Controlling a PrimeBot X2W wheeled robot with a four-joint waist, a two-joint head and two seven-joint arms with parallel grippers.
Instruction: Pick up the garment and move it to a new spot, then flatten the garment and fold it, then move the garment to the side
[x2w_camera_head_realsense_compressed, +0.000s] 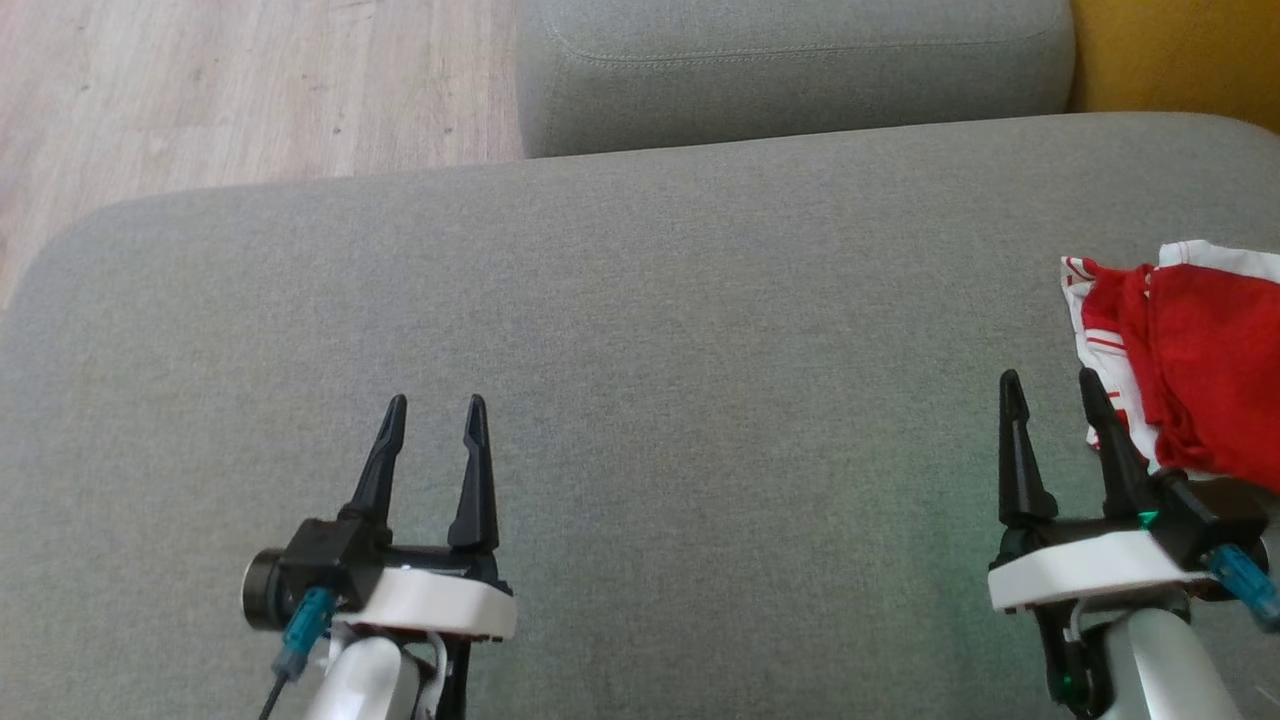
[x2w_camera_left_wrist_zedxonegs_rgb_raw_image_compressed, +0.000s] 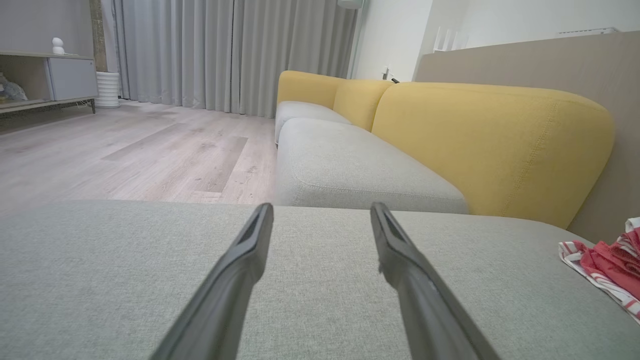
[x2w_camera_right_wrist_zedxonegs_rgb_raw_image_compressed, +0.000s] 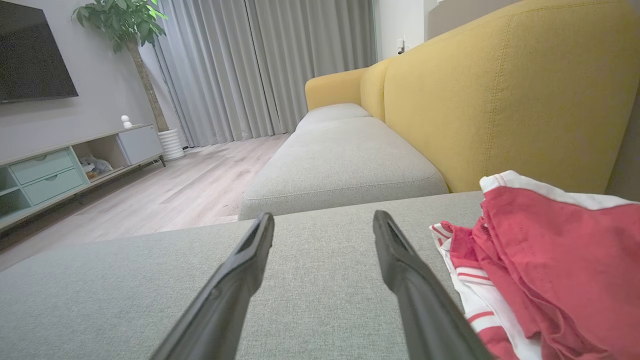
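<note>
A crumpled red and white garment (x2w_camera_head_realsense_compressed: 1190, 360) lies at the right edge of the grey sofa cushion (x2w_camera_head_realsense_compressed: 640, 330). In the right wrist view the garment (x2w_camera_right_wrist_zedxonegs_rgb_raw_image_compressed: 545, 270) bunches just right of my fingers; in the left wrist view the garment (x2w_camera_left_wrist_zedxonegs_rgb_raw_image_compressed: 607, 265) shows far off to the right. My right gripper (x2w_camera_head_realsense_compressed: 1052, 385) is open and empty, its right finger close beside the cloth's left edge. Well to the left, over bare cushion, my left gripper (x2w_camera_head_realsense_compressed: 435, 408) is open with nothing between its fingers.
A second grey seat cushion (x2w_camera_head_realsense_compressed: 790, 70) lies beyond the one in front of me, with yellow backrests (x2w_camera_right_wrist_zedxonegs_rgb_raw_image_compressed: 500, 100) along the right. Wooden floor (x2w_camera_head_realsense_compressed: 200, 90) runs to the left. A TV cabinet (x2w_camera_right_wrist_zedxonegs_rgb_raw_image_compressed: 60, 165), a potted plant (x2w_camera_right_wrist_zedxonegs_rgb_raw_image_compressed: 130, 45) and curtains (x2w_camera_left_wrist_zedxonegs_rgb_raw_image_compressed: 225, 55) stand far off.
</note>
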